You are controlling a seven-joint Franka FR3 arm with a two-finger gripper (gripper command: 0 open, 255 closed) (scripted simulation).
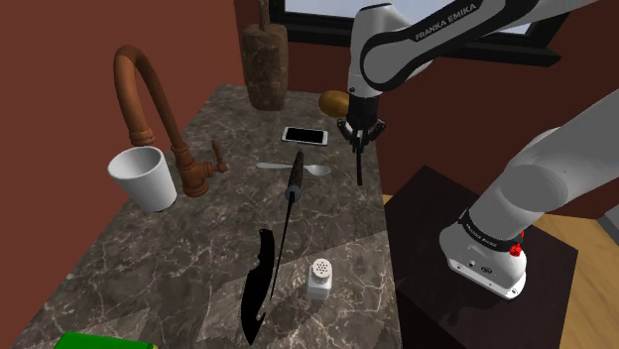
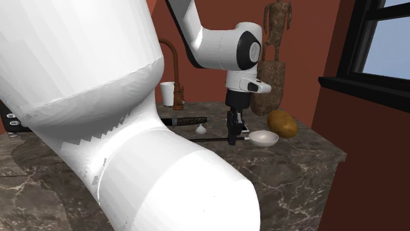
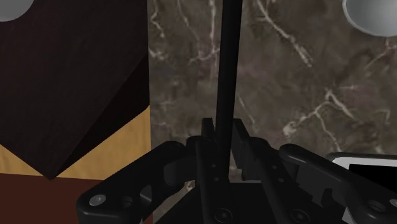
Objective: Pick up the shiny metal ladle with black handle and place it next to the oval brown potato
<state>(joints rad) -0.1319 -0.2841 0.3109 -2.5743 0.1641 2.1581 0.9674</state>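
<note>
While the gripper point(image 2: 232, 134) is closed tight on the black handle of the ladle point(image 2: 263, 138), the ladle's pale bowl sits just beside the potato point(image 2: 281, 123), near the back corner of the desk point(image 2: 299, 172) on the side of the stand point(image 1: 422, 297). From the gripper the handle runs out along the desk's edge by the stand. Whether the bowl touches the desk I cannot tell.

One ladle point(image 1: 358, 167), one potato point(image 1: 334, 101), one cup point(image 1: 139, 176), one shaker point(image 1: 319, 280)
</note>
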